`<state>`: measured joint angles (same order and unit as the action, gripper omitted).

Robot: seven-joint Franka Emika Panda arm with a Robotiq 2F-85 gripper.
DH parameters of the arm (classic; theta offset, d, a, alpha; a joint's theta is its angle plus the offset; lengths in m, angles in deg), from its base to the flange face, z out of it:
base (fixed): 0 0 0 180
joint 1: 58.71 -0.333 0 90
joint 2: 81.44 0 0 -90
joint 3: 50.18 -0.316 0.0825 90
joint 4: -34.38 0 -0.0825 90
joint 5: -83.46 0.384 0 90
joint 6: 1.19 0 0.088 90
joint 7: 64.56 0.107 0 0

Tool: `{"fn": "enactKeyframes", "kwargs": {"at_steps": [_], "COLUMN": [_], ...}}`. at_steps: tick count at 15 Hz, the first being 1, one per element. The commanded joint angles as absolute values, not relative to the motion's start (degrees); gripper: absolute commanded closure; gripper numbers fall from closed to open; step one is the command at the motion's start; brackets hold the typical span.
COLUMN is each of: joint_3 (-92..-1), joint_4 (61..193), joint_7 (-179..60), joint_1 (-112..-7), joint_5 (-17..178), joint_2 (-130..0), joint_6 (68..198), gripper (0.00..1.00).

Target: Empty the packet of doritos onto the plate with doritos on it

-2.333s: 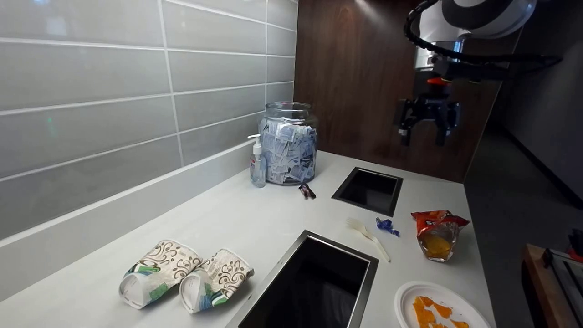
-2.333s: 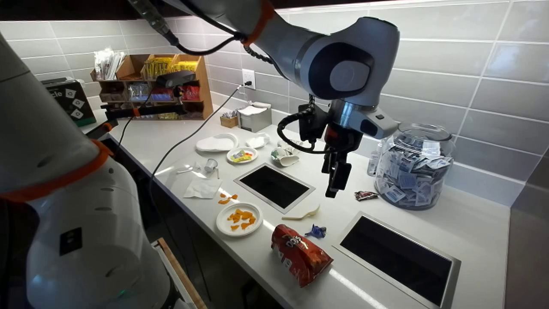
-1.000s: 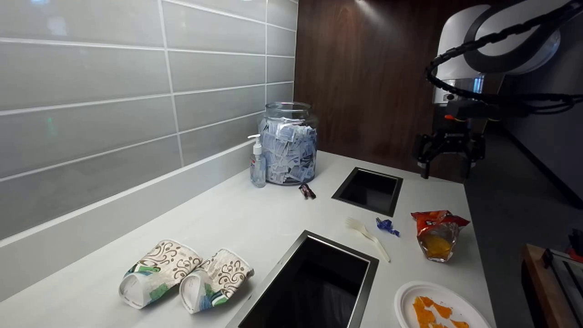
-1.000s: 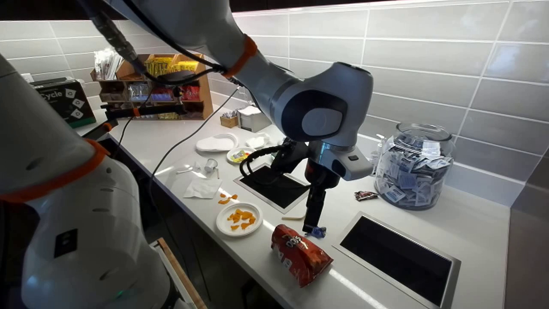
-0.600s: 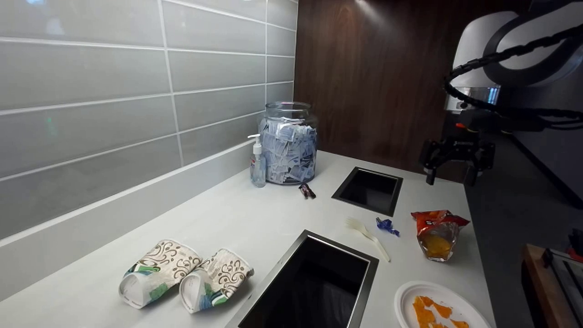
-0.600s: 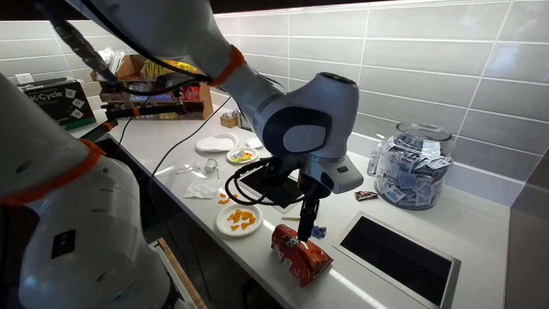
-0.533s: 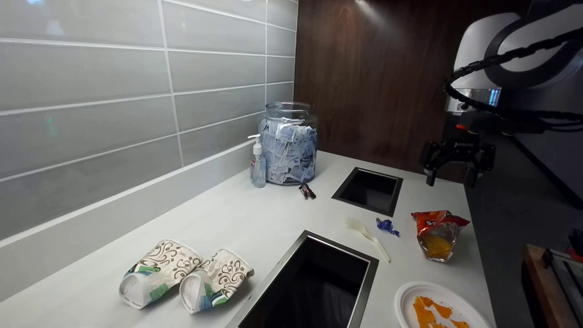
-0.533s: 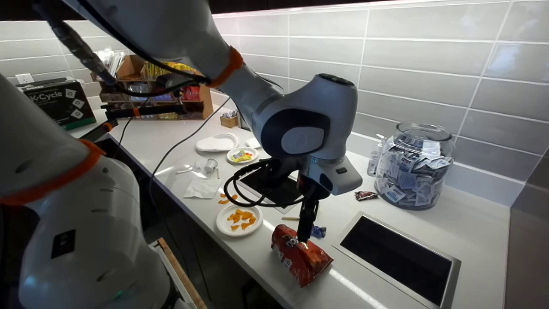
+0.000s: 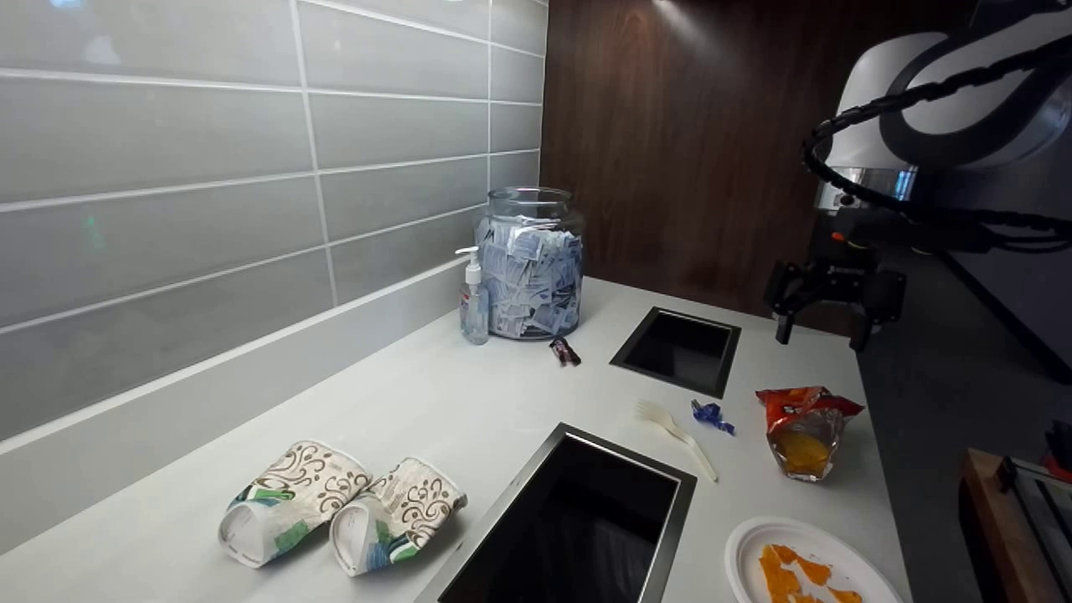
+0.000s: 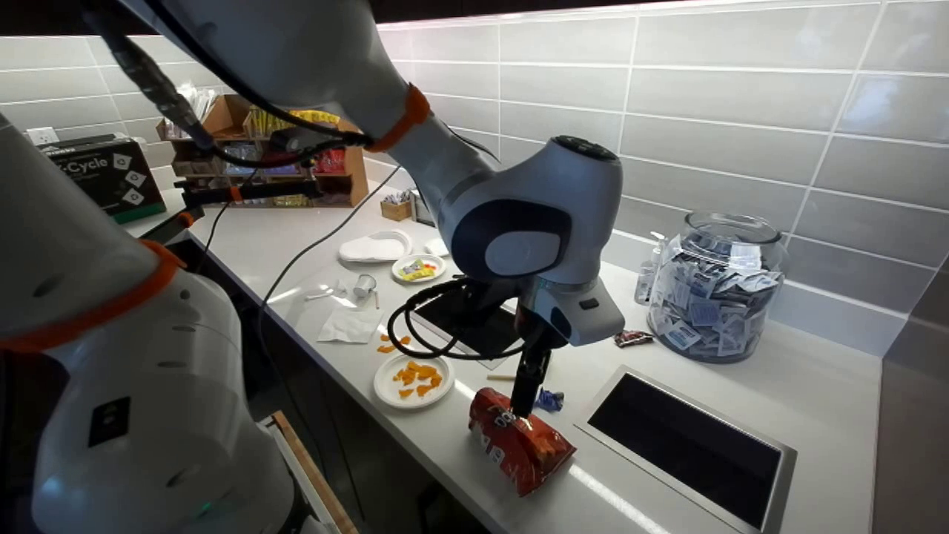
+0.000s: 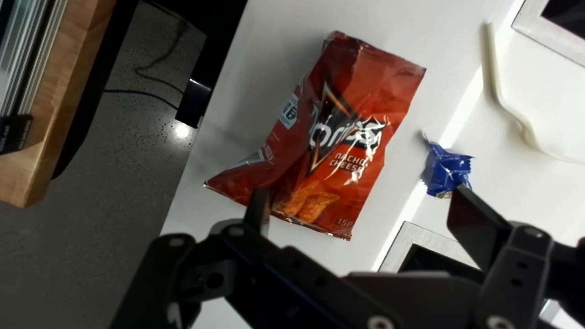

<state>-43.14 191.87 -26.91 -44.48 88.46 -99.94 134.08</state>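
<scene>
1. In an exterior view, the gripper [image 9: 822, 342] hangs, jaws apart, above the Doritos packet [image 9: 804, 419];
2. in an exterior view, the packet lies on the counter [image 10: 830, 415] near the plate of chips [image 10: 384, 384];
3. in the wrist view, a blue wrapper [image 11: 450, 171] lies beside it.

One doritos packet [image 11: 336, 132], one plate of doritos [image 10: 385, 380], one jar [image 9: 533, 276], two crumpled cups [image 9: 297, 498] [image 9: 398, 519] and two black panels [image 9: 578, 523] [image 9: 680, 347] were counted.

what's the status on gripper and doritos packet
Gripper open, holding nothing. Packet of doritos lying on counter, ungripped. Blue wrapper beside it, possibly in the way.
</scene>
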Motion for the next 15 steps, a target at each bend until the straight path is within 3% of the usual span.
{"fn": "enactKeyframes", "kwargs": {"at_steps": [1,13,14,15], "joint_3": [-42.6,-40.7,-40.6,-40.6], "joint_4": [191.7,189.8,189.4,189.1], "joint_7": [-26.6,-28.1,-28.0,-28.0], "joint_1": [-44.0,-44.8,-44.7,-44.7], "joint_5": [91.6,99.9,100.2,100.4], "joint_2": [-96.9,-91.0,-90.6,-90.1], "joint_6": [132.2,133.5,133.4,133.5], "gripper": [0.0,0.01,0.1,0.26]}}
